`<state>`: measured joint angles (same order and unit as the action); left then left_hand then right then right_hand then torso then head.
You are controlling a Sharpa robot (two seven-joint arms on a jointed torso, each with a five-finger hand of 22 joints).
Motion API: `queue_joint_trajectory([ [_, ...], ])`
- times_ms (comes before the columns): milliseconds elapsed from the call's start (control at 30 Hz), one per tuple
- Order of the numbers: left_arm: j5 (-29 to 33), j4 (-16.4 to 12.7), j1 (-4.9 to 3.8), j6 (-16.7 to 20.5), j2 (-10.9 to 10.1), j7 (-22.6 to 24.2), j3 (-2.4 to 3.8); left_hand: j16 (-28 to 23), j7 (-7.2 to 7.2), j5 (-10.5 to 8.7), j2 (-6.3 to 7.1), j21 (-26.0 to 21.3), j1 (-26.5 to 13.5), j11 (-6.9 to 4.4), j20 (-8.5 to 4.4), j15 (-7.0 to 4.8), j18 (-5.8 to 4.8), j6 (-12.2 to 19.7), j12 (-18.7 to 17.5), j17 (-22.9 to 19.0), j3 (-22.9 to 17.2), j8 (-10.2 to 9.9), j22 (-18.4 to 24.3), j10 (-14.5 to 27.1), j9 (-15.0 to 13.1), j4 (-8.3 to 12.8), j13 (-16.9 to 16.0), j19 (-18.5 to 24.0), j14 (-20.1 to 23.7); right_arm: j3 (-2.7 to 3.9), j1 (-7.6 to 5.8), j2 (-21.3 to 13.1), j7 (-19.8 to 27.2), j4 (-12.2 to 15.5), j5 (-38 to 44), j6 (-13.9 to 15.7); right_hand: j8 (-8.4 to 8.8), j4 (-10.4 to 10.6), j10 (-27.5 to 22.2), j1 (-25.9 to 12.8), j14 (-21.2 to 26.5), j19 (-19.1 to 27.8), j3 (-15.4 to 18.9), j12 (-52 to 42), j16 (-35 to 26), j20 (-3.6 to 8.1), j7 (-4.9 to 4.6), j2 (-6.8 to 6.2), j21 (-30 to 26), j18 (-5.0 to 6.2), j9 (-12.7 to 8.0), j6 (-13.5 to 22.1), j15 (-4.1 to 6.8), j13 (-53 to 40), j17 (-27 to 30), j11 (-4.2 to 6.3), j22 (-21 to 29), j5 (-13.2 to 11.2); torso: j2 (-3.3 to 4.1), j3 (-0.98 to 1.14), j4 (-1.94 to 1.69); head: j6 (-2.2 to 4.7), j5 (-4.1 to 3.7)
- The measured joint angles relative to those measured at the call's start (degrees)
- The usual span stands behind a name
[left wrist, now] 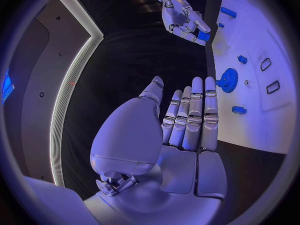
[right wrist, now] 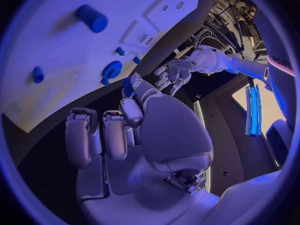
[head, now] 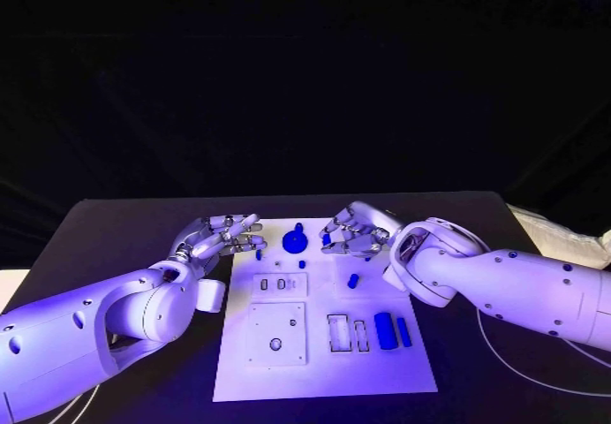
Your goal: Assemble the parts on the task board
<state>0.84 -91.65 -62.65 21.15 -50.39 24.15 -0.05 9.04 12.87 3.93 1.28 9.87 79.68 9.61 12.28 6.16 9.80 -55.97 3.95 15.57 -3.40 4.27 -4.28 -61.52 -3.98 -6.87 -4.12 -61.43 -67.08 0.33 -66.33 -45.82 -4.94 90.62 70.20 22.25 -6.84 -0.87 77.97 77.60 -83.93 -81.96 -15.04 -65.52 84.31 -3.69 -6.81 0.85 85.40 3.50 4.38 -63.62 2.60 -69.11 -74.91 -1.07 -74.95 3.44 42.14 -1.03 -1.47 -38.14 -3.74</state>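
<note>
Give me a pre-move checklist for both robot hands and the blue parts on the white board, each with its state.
1. Left robot hand empty, fingers stretched out: ok.
2. Right robot hand pinches the small blue plastic piece at its fingertips: ok.
3. Round blue toothed part lies untouched on the white rectangular task board, between the two hands: ok.
4. Two blue bars lie side by side near the board's right edge, clear of both hands: ok.
5. Which socket takes the pinched piece: cannot tell.
</note>
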Motion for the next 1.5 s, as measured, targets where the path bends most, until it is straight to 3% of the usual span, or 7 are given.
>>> queue_joint_trajectory([
  [233, 0.29, -0.65, -0.01, 0.01, 0.07, 0.09, 0.0, 0.0, 0.0, 0.0, 0.0, 0.0, 0.0, 0.0, 0.0, 0.0, 0.0, 0.0, 0.0, 0.08, 0.0, 0.0, 0.0, 0.0, 0.0, 0.0, 0.0, 0.0, 0.0, -0.54, 1.14, 5.23, -4.35, -0.39, 4.77, -0.76, 0.0, 0.0, -0.01, 0.0, 0.0, 0.0, 0.0, 0.51, -0.22, 0.0, 0.02, 0.0, 0.0, 0.0, 0.0, 0.02, -0.01, 0.3, 0.0, -0.01, 0.0, -0.15, -0.34, -0.71, -0.41, -0.65, 0.01],
  [500, 0.46, -1.33, 0.0, 0.04, 0.03, 0.12, -0.01, 0.0, 0.0, 0.0, 0.0, 0.0, 0.0, 0.0, 0.0, 0.0, 0.0, 0.0, 0.0, 0.07, -0.17, 0.0, -0.01, 0.0, 0.0, 0.16, 0.0, 0.0, 0.0, -1.05, 3.02, 9.24, -8.53, -2.08, 8.17, -1.67, 0.0, 0.0, -0.22, 0.01, 0.01, 0.21, 0.01, 0.89, -0.44, 0.2, 0.13, -0.01, -0.2, 0.0, 0.0, 0.13, -0.01, 0.55, -0.04, 0.2, 0.01, -0.24, -0.38, -1.24, -0.77, -1.22, 0.64],
  [800, 0.53, -1.47, 0.0, 0.06, -0.02, 0.13, -0.01, 0.0, 0.0, 0.0, 0.0, 0.0, 0.0, 0.0, 0.0, 0.0, 0.0, 0.0, 0.0, 0.07, -0.17, 0.0, -0.01, 0.0, 0.0, 0.17, 0.0, 0.0, 0.0, -1.26, 4.36, 11.46, -10.96, -3.25, 10.55, -2.89, 0.0, 0.0, -0.23, 0.02, 0.01, 0.21, 0.02, 1.11, -0.44, 0.2, 0.17, -0.02, -0.41, -0.01, 0.0, 0.17, -0.01, 0.67, -0.04, 0.2, 0.02, 0.15, -0.34, -1.2, -0.76, -1.64, 1.42],
  [1500, 0.59, -1.56, 0.0, 0.03, -0.13, 0.13, 0.0, 0.0, 0.0, 0.0, 0.0, 0.0, 0.0, 0.0, 0.0, 0.0, 0.01, 0.0, 0.0, 0.06, -0.17, 0.0, -0.01, 0.0, 0.0, 0.17, 0.0, 0.0, 0.0, -1.15, 4.41, 11.44, -12.79, -3.27, 13.42, -4.47, 0.0, -0.07, -0.37, 0.0, 0.01, 0.64, 0.1, 2.8, -0.75, 0.19, 0.17, -0.08, -0.68, -0.01, 0.0, 0.16, -0.02, 1.67, -0.02, 0.09, 0.03, 0.11, -0.31, -1.07, -0.62, -2.08, 1.69],
])
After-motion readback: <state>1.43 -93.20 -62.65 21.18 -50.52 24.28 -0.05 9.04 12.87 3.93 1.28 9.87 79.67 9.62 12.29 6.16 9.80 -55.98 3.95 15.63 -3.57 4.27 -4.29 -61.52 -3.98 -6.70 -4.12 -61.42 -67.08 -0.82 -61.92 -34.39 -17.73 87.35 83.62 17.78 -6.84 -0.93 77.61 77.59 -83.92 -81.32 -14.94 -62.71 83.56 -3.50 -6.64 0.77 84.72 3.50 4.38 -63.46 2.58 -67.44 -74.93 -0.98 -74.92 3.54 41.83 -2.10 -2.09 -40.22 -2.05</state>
